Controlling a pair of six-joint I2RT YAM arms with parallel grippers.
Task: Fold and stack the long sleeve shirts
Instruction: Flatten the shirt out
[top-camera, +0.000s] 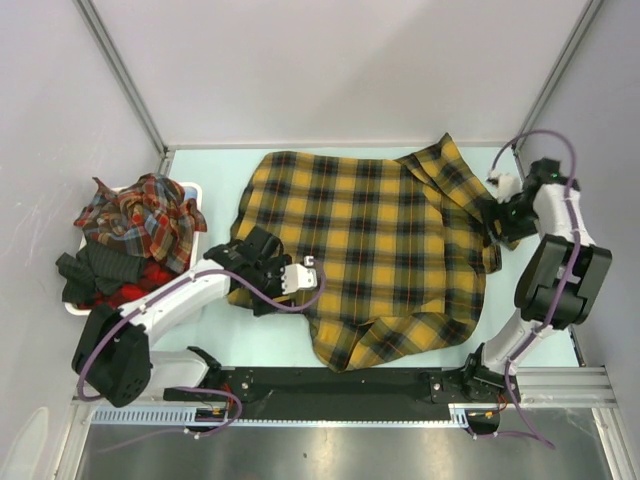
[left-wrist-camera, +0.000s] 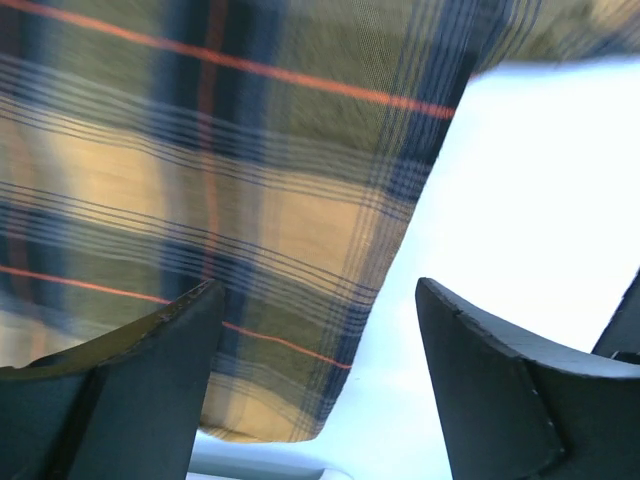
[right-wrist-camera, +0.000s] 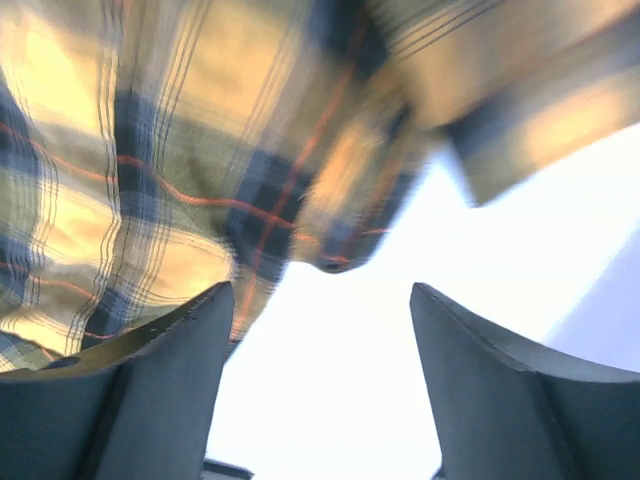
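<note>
The yellow shirt (top-camera: 370, 250) is spread on the bench (top-camera: 260, 345), not yet folded. The left jaws and right jaws are held wide and empty at its edges, which must be gripped next.

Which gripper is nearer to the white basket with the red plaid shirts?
Left. The left gripper sits at the yellow shirt's left edge, beside the basket; the right gripper is at the shirt's right edge.
</note>
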